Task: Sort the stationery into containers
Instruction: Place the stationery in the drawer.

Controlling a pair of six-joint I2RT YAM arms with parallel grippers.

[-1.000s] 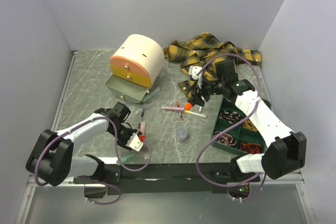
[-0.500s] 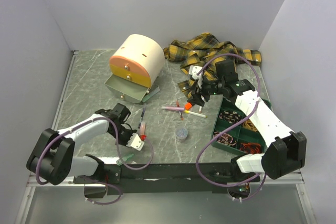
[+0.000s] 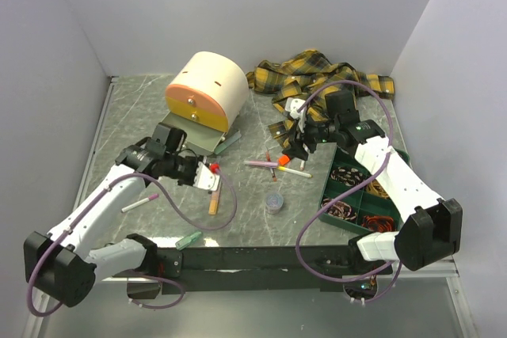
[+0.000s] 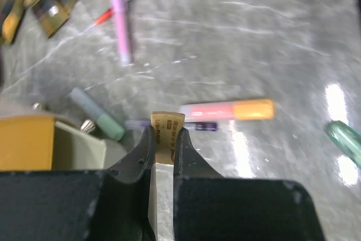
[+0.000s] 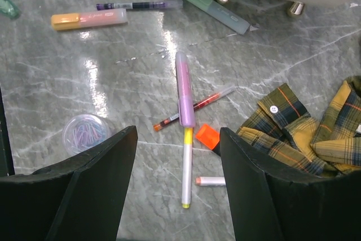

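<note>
Bright overhd light, glare streaks on table (image 5: 271, 38), left wrist view blurry.

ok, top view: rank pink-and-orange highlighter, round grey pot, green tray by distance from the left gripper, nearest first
From the left gripper, shut on a small tan piece:
1. Pink-and-orange highlighter: just on its near side.
2. Round grey pot: mid-table, to its right.
3. Green tray: far right of the view.

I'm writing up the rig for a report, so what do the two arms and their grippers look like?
The left arm and right arm have white links joined by chunky black joints. A purple cable loops loosely along each. The left gripper and right gripper carry matte black, wedge-shaped fingers; no markings are readable.
</note>
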